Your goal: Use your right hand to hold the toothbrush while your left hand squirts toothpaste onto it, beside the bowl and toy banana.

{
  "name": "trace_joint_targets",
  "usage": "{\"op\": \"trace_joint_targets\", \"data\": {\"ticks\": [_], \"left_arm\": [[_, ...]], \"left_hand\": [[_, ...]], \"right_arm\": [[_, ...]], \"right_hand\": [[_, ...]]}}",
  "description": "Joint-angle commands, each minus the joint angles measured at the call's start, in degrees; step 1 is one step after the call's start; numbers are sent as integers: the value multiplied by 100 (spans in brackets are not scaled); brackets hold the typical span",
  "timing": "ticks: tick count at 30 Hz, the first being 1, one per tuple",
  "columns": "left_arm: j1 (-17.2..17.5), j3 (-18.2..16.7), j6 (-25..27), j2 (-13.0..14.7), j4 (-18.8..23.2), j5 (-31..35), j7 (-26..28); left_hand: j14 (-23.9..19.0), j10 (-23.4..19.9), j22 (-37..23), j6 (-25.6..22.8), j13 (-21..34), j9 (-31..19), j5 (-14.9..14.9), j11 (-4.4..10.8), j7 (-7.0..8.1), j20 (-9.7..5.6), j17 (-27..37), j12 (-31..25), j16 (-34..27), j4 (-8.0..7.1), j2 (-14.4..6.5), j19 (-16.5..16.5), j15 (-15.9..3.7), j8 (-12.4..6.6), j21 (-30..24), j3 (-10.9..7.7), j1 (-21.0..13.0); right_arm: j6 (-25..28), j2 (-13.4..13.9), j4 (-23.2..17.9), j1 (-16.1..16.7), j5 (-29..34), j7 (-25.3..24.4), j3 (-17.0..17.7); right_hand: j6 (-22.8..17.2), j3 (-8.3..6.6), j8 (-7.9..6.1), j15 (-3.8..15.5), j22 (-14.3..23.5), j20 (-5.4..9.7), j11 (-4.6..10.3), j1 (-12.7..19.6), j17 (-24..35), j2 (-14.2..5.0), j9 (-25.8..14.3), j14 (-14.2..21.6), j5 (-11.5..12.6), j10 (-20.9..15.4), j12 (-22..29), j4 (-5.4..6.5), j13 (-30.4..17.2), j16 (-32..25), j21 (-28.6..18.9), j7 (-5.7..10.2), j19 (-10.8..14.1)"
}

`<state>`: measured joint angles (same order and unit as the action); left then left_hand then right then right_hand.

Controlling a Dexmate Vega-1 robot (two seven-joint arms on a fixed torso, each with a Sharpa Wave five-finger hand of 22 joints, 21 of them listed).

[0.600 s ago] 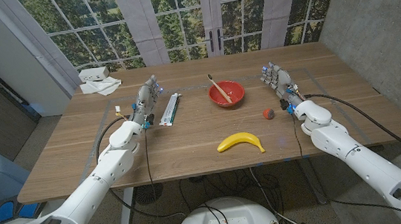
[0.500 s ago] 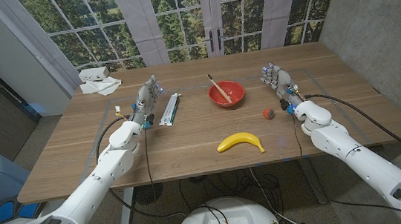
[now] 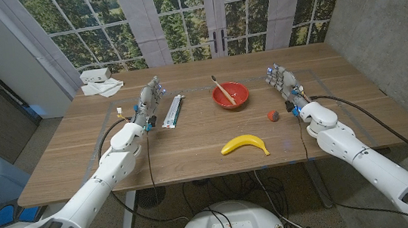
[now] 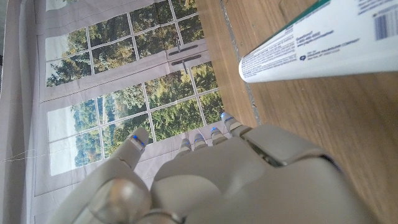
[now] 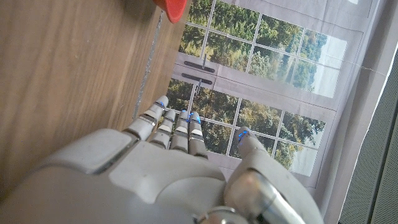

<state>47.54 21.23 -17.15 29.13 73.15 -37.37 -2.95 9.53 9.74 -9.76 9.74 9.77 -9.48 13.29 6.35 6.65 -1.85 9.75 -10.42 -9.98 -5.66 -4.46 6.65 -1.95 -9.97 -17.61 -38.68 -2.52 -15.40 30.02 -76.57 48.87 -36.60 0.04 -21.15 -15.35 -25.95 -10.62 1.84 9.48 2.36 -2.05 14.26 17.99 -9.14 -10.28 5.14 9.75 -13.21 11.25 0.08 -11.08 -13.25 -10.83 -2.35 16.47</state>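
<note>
The toothbrush (image 3: 223, 89) is being seen propped in the red bowl (image 3: 231, 96), its long axis slanting away from the right hand (image 3: 283, 83), which is being held released, grasping nothing. The toothpaste (image 3: 175, 110) is lying just beside the released left hand (image 3: 149, 101) on the bench (image 3: 192, 142).

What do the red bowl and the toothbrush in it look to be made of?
The bowl looks like glossy plastic: even red, soft sheen, though glazed ceramic is possible. The toothbrush handle looks like bamboo or wood: matte tan; its bristle end is dark.
</note>
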Motion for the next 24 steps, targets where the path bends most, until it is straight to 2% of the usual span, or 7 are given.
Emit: {"op": "trace_joint_targets", "data": {"ticks": [1, 18, 19, 21, 24], "left_arm": [[-36, 0, -25, -2, -57, -13, -53], [-54, -7, -27, -1, -92, -31, -91], [-56, -10, -35, -9, -105, -41, -99], [-66, -5, -49, -18, -129, -39, -114], [-88, 3, -66, -32, -165, -41, -146]], "left_hand": [[476, 643, -12, 137, 14, -27, 20, 25, 21, -632, 11, -24, -24, 1, -533, 21, -496, -32, 19, -48, 16], [468, 636, -13, 136, 14, -27, 23, 16, 26, -611, 6, -27, -24, 11, -529, 10, -496, -33, 56, -57, 19], [464, 629, -13, 135, 14, -27, 23, 24, 25, -609, 6, -30, -26, 12, -528, 7, -496, -33, 59, -58, 19], [451, 611, -13, 128, 14, -27, 23, 17, 23, -600, 5, -37, -30, 17, -523, 0, -503, -36, 63, -58, 18], [443, 610, -13, 115, 14, -27, 23, 2, 16, -585, 3, -36, -30, 21, -522, -11, -501, -40, 70, -61, 18]], "right_arm": [[159, 153, -331, 55, 354, -370, -72], [715, 481, -1002, 63, 1220, -1112, -242], [731, 480, -1023, 65, 1249, -1147, -243], [781, 496, -1068, 60, 1266, -1153, -245], [837, 538, -1122, 35, 1350, -1155, -273]], "right_hand": [[-38, -57, -23, -17, 22, 79, -36, 64, -5, -75, -9, 74, 43, -58, 21, -53, -6, -28, -32, -19, 80], [-122, -171, -49, -77, 25, -52, 2, 299, -71, -67, -10, 266, 97, -131, 36, -284, -3, -74, -82, -45, 262], [-125, -180, -48, -104, 28, -83, 5, 321, -74, -68, -11, 305, 103, -138, 37, -305, -3, -89, -95, -45, 302], [-156, -209, -55, -116, 56, -171, 20, 393, -75, -72, -13, 452, 128, -214, 55, -379, -4, -151, -186, -42, 547], [-177, -225, -58, -151, 66, -186, 18, 437, -73, -72, -14, 493, 140, -219, 48, -422, -5, -171, -237, -51, 695]]}}
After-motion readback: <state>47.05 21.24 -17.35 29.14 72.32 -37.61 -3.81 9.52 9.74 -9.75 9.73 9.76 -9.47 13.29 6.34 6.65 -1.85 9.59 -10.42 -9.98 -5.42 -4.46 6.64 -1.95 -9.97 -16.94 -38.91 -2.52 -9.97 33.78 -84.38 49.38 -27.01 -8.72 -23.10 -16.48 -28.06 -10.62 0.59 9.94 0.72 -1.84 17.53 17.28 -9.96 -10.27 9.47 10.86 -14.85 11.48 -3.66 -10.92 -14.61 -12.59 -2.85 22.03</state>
